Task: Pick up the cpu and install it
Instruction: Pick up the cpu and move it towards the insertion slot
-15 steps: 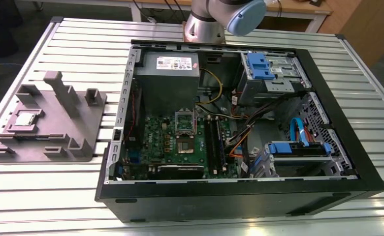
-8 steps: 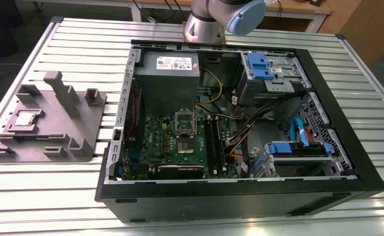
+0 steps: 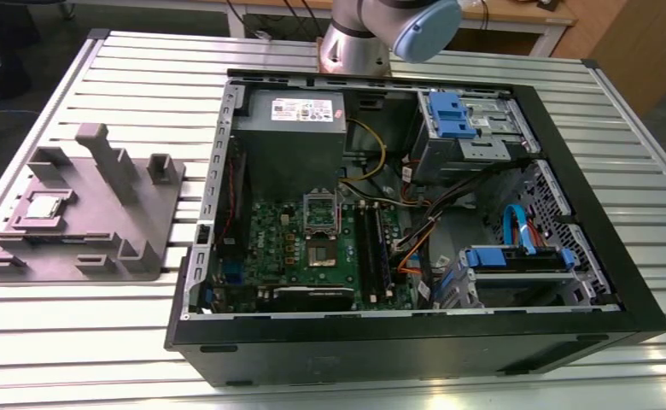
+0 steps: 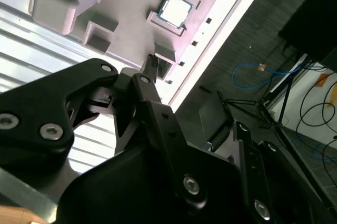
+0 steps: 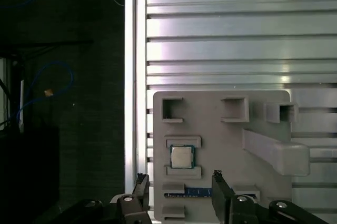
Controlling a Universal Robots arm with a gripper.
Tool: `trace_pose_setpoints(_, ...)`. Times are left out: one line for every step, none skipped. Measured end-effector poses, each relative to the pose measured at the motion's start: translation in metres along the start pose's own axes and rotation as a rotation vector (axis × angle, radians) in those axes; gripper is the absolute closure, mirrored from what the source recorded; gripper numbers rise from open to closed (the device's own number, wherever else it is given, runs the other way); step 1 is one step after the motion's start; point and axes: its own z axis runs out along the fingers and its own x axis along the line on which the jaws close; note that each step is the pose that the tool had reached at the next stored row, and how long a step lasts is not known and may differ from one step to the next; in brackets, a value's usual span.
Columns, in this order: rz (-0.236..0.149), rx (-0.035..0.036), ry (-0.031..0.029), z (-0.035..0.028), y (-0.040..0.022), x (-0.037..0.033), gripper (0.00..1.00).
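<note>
The cpu [image 3: 46,205] lies flat, silvery top up, in its small nest on the grey fixture [image 3: 96,229], toward the exterior view's left and well apart from the black case [image 3: 424,346]. In the first wrist view the cpu [image 5: 181,156] sits between two low raised blocks of the fixture, with a thin dark strip just beside one of them. The gripper [image 5: 179,184] hangs over that end of the fixture and looks straight down on it. Its two black fingers [image 5: 218,183] are spread wide, farther apart than the chip is broad, with nothing between them and touching nothing. The chip lies just ahead of the gap between the fingertips. In the second wrist view the cpu [image 4: 175,9] shows past the gripper's black linkage, bright against the pale fixture. The fixture rests on a slatted aluminium table [image 3: 151,77], close to the table's edge, beyond which is dark floor. In the exterior view the arm [image 3: 362,43] shows as a silver tube and a blue-capped joint at the far side of the table behind the case. The case lies on its side with its panel off, and the motherboard [image 3: 276,248] and its socket [image 3: 316,249] face upward.
</note>
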Motion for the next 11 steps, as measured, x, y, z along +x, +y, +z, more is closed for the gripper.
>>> trace_pose_setpoints(0.0, -0.0001, -0.0001, 0.0007, -0.0001, 0.0021, 0.41)
trace_pose_setpoints(0.0, -0.0001, -0.0001, 0.0012, -0.0001, 0.0037, 0.41)
trace_pose_setpoints(0.0, -0.0002, -0.0003, 0.0016, -0.0001, 0.0038, 0.41)
trace_pose_setpoints(0.0, 0.0, -0.0001, 0.0017, -0.0002, 0.0038, 0.41)
trace_pose_setpoints(0.0, 0.0001, 0.0001, 0.0019, -0.0002, 0.0038, 0.41)
trace_pose_setpoints(0.0, 0.0, -0.0001, 0.0022, -0.0002, 0.0038, 0.41)
trace_pose_setpoints(0.0, -0.0001, -0.0002, 0.0027, -0.0002, 0.0038, 0.41)
trace_pose_setpoints(0.0, 0.0, -0.0001, 0.003, -0.0002, 0.0038, 0.41)
trace_pose_setpoints(0.0, 0.0, -0.0003, 0.0033, -0.0002, 0.0038, 0.41)
trace_pose_setpoints(0.0, 0.0001, -0.0005, 0.0034, -0.0002, 0.0038, 0.41)
trace_pose_setpoints(0.0, 0.0, -0.0008, 0.0036, -0.0002, 0.0038, 0.41)
